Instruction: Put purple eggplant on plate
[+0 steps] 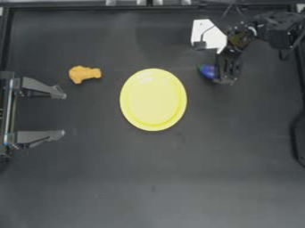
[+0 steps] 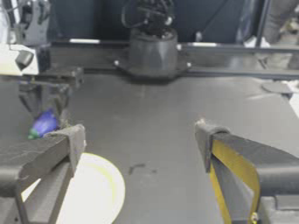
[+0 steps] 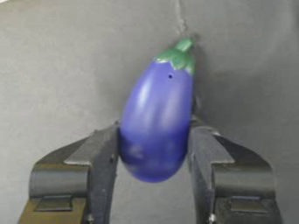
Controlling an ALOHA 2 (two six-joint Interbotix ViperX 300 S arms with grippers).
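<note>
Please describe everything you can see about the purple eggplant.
The purple eggplant is a small, glossy blue-purple oval toy, plastic by its look, with a green stem cap at its narrow end. The right gripper is shut on its rounded lower half, one jaw against each side, the stem pointing away from the wrist. From above it lies right of the plate, apart from it, mostly hidden under the gripper.

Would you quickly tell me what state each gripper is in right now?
Left gripper: open, holding nothing, parked at the table's left side.
Right gripper: closed on the purple eggplant, right of the plate.
</note>
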